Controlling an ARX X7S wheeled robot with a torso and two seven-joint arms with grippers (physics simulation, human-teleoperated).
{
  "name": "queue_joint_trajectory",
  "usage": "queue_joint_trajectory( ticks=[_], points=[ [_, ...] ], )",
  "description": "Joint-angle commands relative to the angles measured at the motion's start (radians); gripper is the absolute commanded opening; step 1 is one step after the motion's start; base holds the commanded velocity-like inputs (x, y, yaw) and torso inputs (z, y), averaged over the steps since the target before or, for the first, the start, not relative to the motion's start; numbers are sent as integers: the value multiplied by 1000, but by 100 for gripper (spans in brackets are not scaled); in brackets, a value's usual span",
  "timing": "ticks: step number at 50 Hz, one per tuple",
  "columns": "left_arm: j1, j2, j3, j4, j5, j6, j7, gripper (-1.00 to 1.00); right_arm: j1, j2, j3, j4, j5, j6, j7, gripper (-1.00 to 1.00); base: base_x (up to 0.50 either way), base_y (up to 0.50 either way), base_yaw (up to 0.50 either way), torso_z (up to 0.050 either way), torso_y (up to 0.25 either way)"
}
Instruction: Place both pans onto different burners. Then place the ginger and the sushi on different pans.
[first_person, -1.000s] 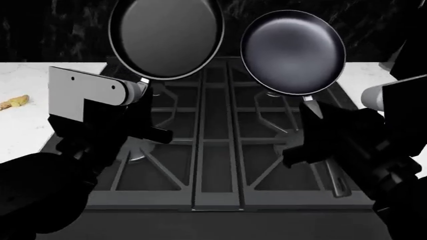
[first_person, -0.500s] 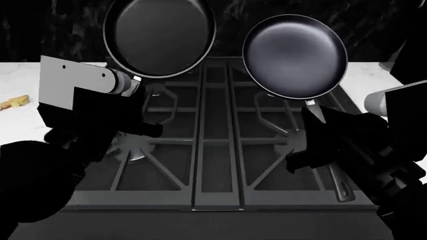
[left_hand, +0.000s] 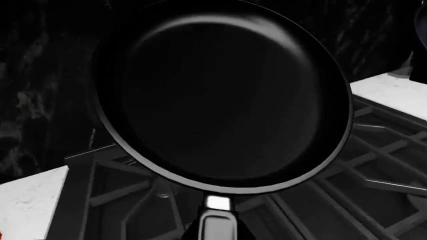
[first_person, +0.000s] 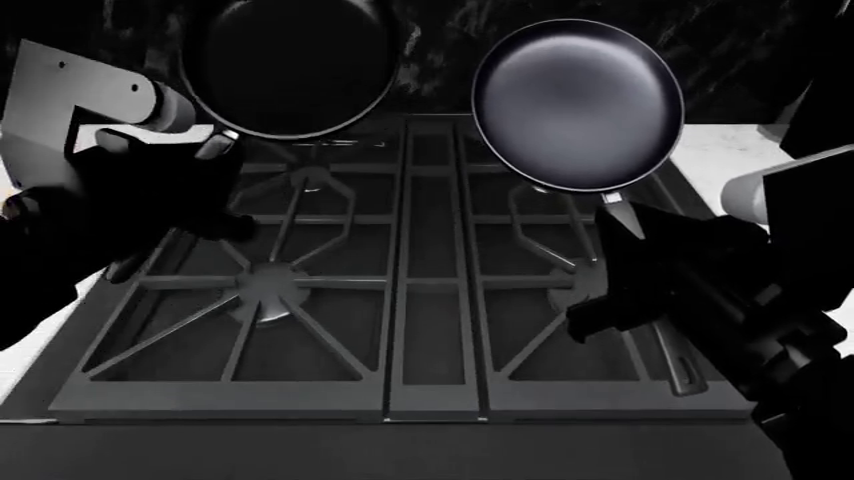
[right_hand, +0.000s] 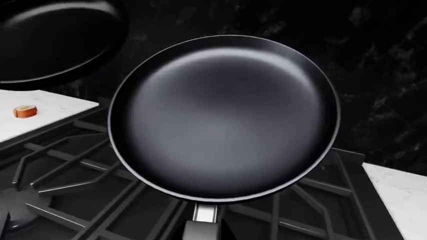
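dark marbled wall rises behind the stove (first_person: 427, 300), white counter (right_hand: 47, 112) on both sides of it. above the stove's far left burner (first_person: 310, 180) hangs the left pan (first_person: 287, 65), its handle clamped in the left gripper (first_person: 200, 160). the right pan (first_person: 578, 103) hangs over the stove's far right burner, handle gripped by the right gripper (first_person: 634, 265). sushi (right_hand: 25, 111) sits on the counter just beside the stove; ginger is out of view.

Two pans held up over the stove

I hold the left pan (first_person: 287, 65) above the stove's (first_person: 407, 300) far left burner (first_person: 310, 180) and the right pan (first_person: 577, 102) over the far right; my left pincer (first_person: 200, 165) and right pincer (first_person: 627, 265) grip their handles, white bench (first_person: 714, 150) beside.
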Motion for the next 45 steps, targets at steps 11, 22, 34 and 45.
queue_joint_trajectory(
  ticks=[11,22,34,45],
  points=[
    [58,-189,-36,4,115,115,329,-100,61,-3,3,17,-44,5,-8,-100,0,0,0,1,4],
    [272,-248,-155,-12,25,191,349,-100,73,-18,-20,36,-90,-1,-51,-100,0,0,0,1,3],
    [375,-260,-205,-34,-48,194,341,-100,77,-15,-25,38,-92,-1,-52,-100,0,0,0,1,3],
    [455,-258,-209,-32,-22,225,379,-100,58,-9,-20,42,-98,-12,-54,-100,0,0,0,2,3]
  ],
)
